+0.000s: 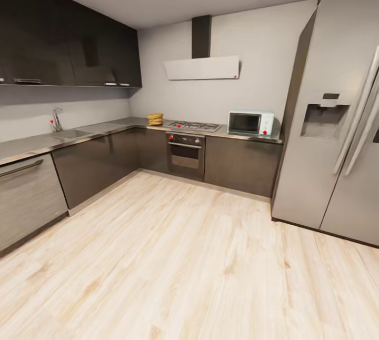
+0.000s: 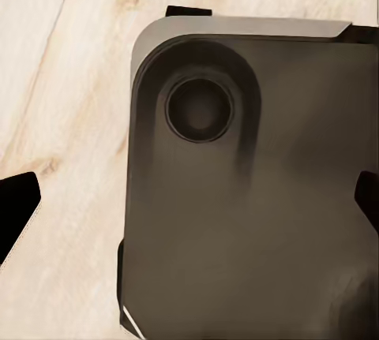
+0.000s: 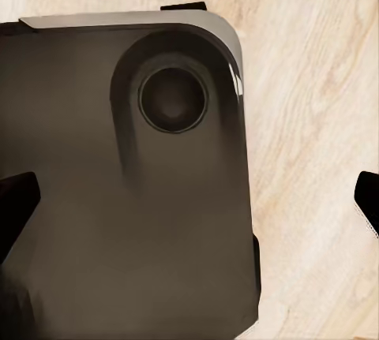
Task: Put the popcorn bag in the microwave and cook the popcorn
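My left hand (image 2: pixel 189 206) hangs pointing down at my own dark base (image 2: pixel 253 198), its two black fingertips (image 2: pixel 17 210) far apart at either edge of the wrist view, nothing between them. My right hand (image 3: pixel 193 202) hangs the same way, fingertips (image 3: pixel 16 202) spread wide and empty, over the other rounded corner of the base, with the pale wood floor (image 3: pixel 316 119) beside it.

Out ahead, across a broad stretch of that floor, the tabletop (image 1: pixel 110 127) runs in an L along two walls over dark cabinets. The popcorn bag (image 1: pixel 155 119) sits upright near the inner corner of the L, just beside the gas hob (image 1: pixel 193 126); it is too small to make out its mouth. The microwave (image 1: pixel 251 123) stands on the far side of the hob, well apart from the bag, its long axis along the wall and its dark window facing the room, door closed. A steel fridge (image 1: pixel 337 119) rises next to it, and a sink (image 1: pixel 71 133) lies along the side run.
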Controlling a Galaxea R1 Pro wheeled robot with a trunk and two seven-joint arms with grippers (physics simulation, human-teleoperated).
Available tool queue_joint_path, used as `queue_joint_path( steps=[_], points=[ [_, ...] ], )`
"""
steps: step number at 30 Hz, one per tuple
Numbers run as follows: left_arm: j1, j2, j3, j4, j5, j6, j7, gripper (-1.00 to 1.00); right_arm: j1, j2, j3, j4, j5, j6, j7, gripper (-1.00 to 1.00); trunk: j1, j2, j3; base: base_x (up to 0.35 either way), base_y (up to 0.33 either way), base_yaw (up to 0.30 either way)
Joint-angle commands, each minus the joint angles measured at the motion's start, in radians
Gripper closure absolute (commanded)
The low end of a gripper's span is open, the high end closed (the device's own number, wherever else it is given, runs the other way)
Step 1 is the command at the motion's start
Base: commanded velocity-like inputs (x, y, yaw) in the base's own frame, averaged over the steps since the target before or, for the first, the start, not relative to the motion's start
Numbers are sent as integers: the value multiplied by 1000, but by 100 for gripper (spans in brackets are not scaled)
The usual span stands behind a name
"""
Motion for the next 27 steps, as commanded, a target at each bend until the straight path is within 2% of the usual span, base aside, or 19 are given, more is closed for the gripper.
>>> queue_joint_path(
  steps=[1, 15, 27],
  points=[
    [0, 0, 6, 0, 3, -2, 0, -100, 0, 0, -2, 1, -8, -5, 1, -100, 1, 0, -1, 332, 0, 0],
    [0, 1, 6, 0, 3, -2, 0, -100, 0, 1, -3, 1, -9, -7, 1, -100, 1, 0, -1, 332, 0, 0],
    [0, 1, 6, 0, 3, -2, 0, -100, 0, 2, -3, 1, -11, -7, 1, -100, 1, 0, -1, 332, 0, -252]
  ],
)
